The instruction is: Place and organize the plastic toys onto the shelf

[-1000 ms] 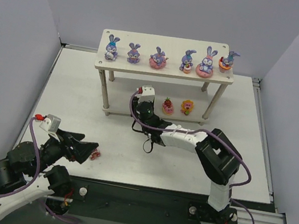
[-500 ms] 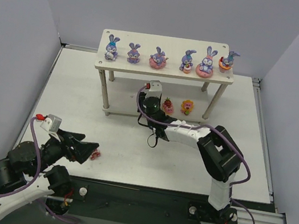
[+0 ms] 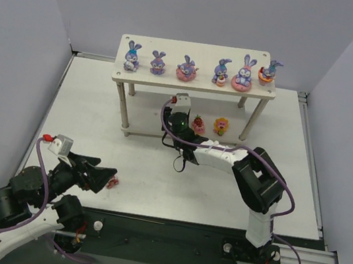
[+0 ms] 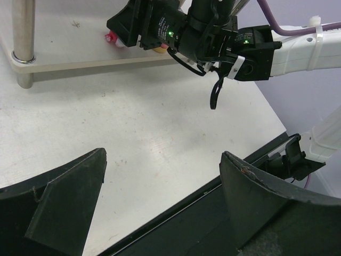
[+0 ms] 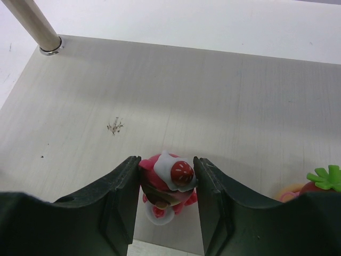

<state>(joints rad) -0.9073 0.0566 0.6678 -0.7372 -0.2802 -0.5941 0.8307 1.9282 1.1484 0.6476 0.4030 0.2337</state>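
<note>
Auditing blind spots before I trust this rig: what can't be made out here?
Red cake-like plastic toy in the right tool: hidden in top view by the wrist.
Small pink toy beside left tool: too small to identify.
Green-leafed toy: cut off by right wrist view's edge.

Right arm stretched far forward, gripper point(image 5: 167, 161) clamped on red cake toy point(image 5: 171, 177). Left arm folded, gripper point(image 4: 162, 154) spread wide.

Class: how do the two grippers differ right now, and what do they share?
The right gripper has jaws closed on a red cake piece; the left gripper has them open and empty. The right gripper is over the shelf's lower board; the left gripper is over the table. Both are black.
</note>
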